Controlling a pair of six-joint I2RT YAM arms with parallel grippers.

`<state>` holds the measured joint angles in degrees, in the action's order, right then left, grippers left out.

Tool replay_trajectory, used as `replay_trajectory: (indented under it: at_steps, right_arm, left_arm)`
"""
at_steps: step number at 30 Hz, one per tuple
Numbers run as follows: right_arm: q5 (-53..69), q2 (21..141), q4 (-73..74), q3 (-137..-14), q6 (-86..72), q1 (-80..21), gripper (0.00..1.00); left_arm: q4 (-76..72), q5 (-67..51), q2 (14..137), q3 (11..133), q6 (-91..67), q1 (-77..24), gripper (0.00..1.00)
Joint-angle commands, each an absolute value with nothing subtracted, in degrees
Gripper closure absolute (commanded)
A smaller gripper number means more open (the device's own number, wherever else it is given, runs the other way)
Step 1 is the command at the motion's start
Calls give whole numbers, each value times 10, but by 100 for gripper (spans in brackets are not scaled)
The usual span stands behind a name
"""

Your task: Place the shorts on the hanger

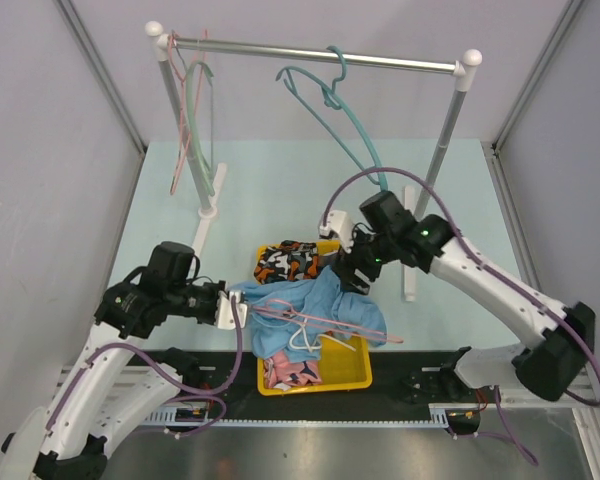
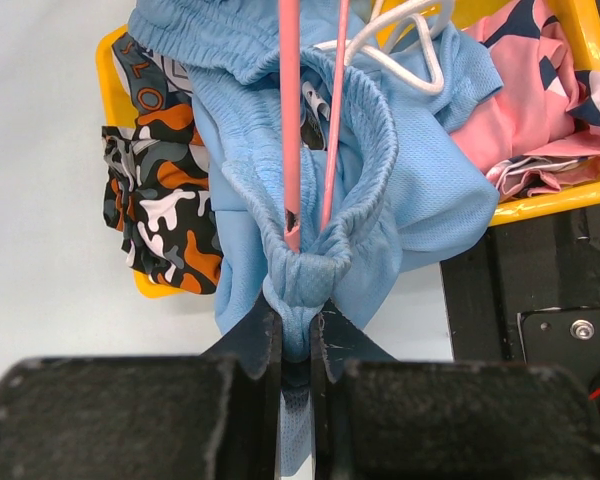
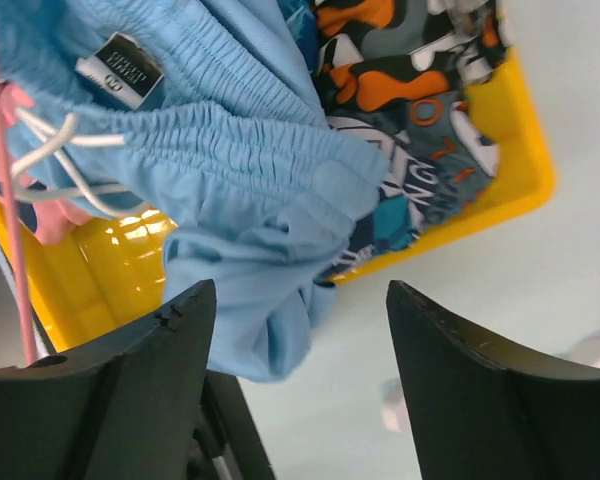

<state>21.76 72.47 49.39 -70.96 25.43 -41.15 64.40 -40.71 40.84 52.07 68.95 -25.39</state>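
Over the yellow bin (image 1: 350,372) the left end effector (image 2: 298,335) pinches the waistband of the shorts (image 2: 420,190), the hanger (image 2: 290,120) inside running lengthwise away toward the open right end effector (image 3: 295,345) at the loose side

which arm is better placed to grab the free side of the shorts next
Right, likely: the right gripper is open over the shorts, while the left gripper is shut on their waistband near the hanger.

A dark tag (image 3: 123,68) on the shorts (image 3: 240,180) waistband, up and left of the right hand (image 3: 298,310), bears pale lettering too small to read.
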Motion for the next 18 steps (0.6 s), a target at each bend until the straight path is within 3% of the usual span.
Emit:
replay_trajectory:
  at_steps: [1, 7, 13, 16, 17, 18]
  right_arm:
    - [206, 779, 450, -722, 222, -439, 22]
    - [237, 860, 452, -758, 215, -421, 20]
    - [269, 905, 471, -773, 216, -412, 31]
    - [279, 908, 477, -779, 224, -412, 56]
    - [281, 907, 480, -780, 228, -413, 79]
    - [284, 905, 490, -782, 234, -412, 91]
  left_arm:
    - [630, -432, 403, 528, 683, -256, 100]
    - [639, -418, 394, 526, 685, -256, 100]
    - [623, -413, 388, 522, 666, -256, 100]
    - [614, -412, 392, 524, 652, -256, 100]
    - [612, -411, 393, 522, 647, -256, 100]
    - [611, -411, 395, 522, 640, -256, 100]
